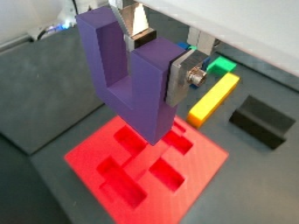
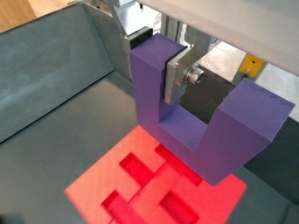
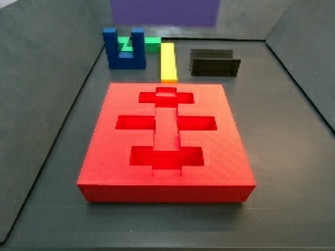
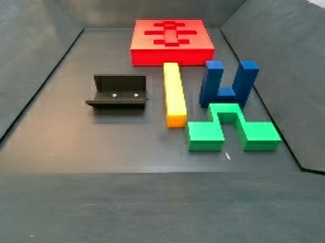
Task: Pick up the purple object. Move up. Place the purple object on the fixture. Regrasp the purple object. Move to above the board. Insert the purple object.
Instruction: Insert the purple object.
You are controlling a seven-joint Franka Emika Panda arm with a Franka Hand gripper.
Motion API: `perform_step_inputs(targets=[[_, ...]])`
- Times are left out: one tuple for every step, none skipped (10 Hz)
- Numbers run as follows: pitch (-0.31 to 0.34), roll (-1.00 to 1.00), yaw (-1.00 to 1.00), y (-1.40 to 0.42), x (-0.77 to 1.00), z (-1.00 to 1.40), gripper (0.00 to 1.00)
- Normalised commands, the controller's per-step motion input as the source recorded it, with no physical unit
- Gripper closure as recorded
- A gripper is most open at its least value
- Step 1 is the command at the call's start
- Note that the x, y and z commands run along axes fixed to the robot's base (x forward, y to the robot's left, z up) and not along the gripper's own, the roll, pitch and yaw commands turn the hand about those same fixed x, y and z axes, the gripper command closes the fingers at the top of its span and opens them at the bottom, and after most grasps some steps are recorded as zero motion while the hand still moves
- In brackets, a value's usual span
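No brand, label or writing could be read on anything in any view; the surfaces were plain coloured plastic and dark metal.

The board [image 3: 164,137] was the largest thing, a flat red slab with darker cross and bar recesses in its top; in a side view [image 4: 174,40] it lay at the far edge of the dark floor [image 4: 114,142], and in both wrist views it lay directly below the held piece.

The purple object [image 1: 131,74] was a matte purple U-shaped block, two thick prongs joined by a base bar; it hung in the air over the board, base bar down, prongs reaching up toward the wrist; in a side view only a purple patch [image 3: 164,12] showed at the upper frame edge.

The gripper [image 2: 187,74] was clamped on one prong of the purple object [image 2: 205,122]; a silver finger [image 2: 176,74] pressed flat against the prong's inner face, inside the U; the opposite finger showed against the prong's outer face.

The yellow bar [image 4: 174,93] lay along the middle of the floor; the green block [image 4: 229,126] lay near its end, toward the right edge; the dark blue U-shaped block [image 4: 229,81] stood upright just beside the green block; the fixture [image 4: 121,93], black with a raised back wall, sat apart from the yellow bar, toward the left edge.
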Motion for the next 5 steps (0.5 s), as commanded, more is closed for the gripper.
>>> perform_step_inputs(targets=[[0.0, 0.01, 0.0, -0.51, 0.48, -0.31, 1.0], [0.0, 0.0, 0.0, -0.48, 0.48, -0.3, 1.0], [0.0, 0.0, 0.01, -0.39, 0.37, -0.29, 1.0], [0.0, 0.05, 0.0, -0.13, 0.0, 0.0, 1.0], [0.0, 0.02, 0.0, -0.03, 0.0, -0.03, 1.0]])
